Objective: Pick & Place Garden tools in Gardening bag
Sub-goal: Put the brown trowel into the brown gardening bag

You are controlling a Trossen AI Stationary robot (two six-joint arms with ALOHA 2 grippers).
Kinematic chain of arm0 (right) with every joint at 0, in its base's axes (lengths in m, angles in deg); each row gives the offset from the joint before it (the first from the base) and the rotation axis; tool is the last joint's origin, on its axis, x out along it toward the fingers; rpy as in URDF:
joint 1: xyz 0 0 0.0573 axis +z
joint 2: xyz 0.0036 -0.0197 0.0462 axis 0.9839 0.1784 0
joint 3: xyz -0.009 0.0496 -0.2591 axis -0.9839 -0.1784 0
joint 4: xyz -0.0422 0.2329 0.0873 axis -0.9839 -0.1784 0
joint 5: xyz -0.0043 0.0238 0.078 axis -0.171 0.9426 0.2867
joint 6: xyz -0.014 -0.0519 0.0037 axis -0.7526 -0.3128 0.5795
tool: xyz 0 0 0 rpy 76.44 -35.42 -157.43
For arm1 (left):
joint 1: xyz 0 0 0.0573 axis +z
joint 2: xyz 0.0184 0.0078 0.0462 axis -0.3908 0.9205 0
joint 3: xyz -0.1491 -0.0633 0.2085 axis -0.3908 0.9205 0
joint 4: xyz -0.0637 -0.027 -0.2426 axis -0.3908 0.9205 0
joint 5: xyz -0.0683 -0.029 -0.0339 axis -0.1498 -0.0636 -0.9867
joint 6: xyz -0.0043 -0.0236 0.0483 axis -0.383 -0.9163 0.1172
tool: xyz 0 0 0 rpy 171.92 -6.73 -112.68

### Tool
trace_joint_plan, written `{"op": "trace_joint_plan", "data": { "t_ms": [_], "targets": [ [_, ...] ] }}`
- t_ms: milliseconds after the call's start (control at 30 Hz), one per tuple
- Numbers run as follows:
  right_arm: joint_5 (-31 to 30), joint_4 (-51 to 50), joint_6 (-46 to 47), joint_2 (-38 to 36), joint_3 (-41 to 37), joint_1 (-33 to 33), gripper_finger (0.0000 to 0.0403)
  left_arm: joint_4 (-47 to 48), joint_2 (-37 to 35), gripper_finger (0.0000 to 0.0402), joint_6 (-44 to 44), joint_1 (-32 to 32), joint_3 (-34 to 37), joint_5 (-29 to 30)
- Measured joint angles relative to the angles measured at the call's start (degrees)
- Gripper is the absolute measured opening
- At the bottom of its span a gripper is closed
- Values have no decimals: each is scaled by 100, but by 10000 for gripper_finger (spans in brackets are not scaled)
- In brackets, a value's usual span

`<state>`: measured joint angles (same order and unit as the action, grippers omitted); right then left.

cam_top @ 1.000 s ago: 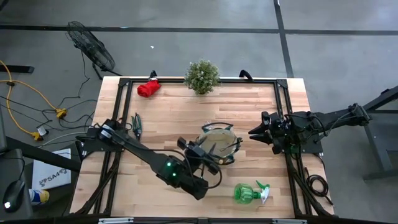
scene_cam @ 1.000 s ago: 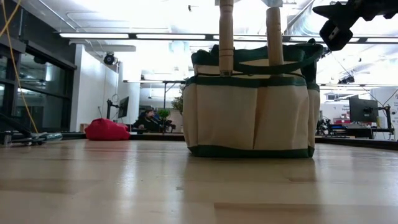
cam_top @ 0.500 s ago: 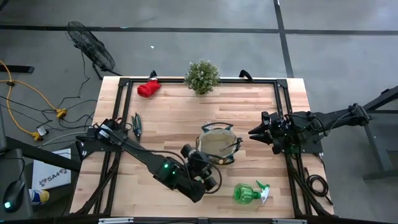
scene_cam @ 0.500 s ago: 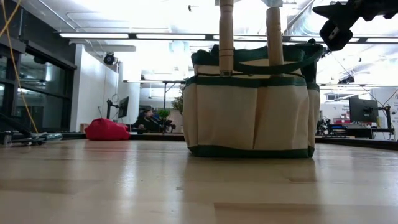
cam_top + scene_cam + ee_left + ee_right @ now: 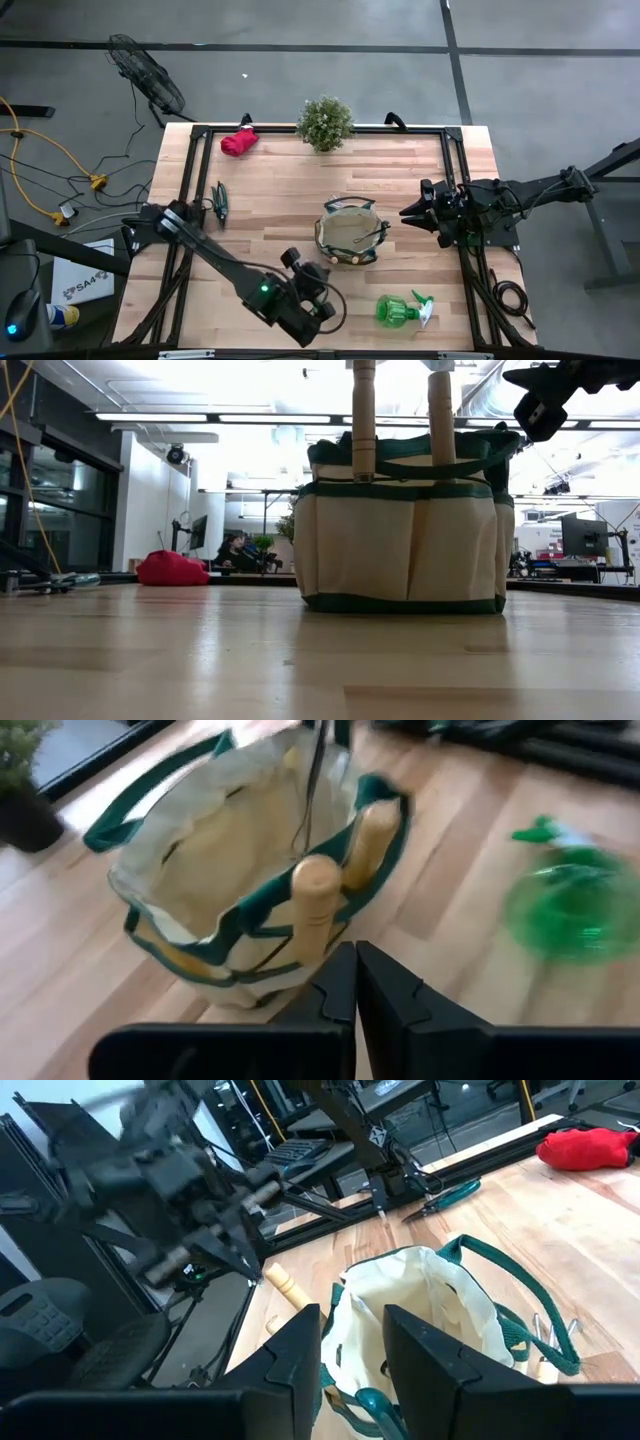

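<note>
The tan gardening bag [image 5: 350, 232] with green trim stands upright on the table's middle. Two trowels stick blade-down into its near side, their wooden handles [image 5: 315, 895] [image 5: 364, 420] rising above the rim. My left gripper [image 5: 320, 272] is shut and empty, just short of the bag's near side, pointing at it [image 5: 355, 982]. My right gripper [image 5: 405, 213] waits open to the right of the bag [image 5: 352, 1350]. On the table lie the green spray bottle [image 5: 400, 310] at the near right, the pruning shears [image 5: 220, 200] at the left and the red glove bundle [image 5: 238, 142] at the far left.
A small bushy potted plant [image 5: 325, 122] stands at the far edge, behind the bag. Black frame rails [image 5: 190, 250] run along the table's left and right sides. Bare wood lies between the bag and the shears.
My left gripper has drawn back from the bag's near rim toward the table's near edge, sinking a little and turning at the wrist, and its fingers have shut on nothing. The bag and the two trowel handles have stayed where they were.
</note>
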<state>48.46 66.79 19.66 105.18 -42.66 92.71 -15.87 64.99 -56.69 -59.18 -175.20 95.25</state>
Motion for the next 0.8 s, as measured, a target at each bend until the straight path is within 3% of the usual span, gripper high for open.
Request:
{"op": "trace_joint_plan", "data": {
  "t_ms": [200,600,800],
  "targets": [
    [-1,-4,-1,-1,0,-2,103,-184,338,29,-53,-29,-2,351],
    [0,-2,-2,0,1,0,103,-185,375,220,325,34,-8,357],
    [0,-2,0,-1,1,-1,103,-225,375,252,392,184,-8,483]
  ]
}}
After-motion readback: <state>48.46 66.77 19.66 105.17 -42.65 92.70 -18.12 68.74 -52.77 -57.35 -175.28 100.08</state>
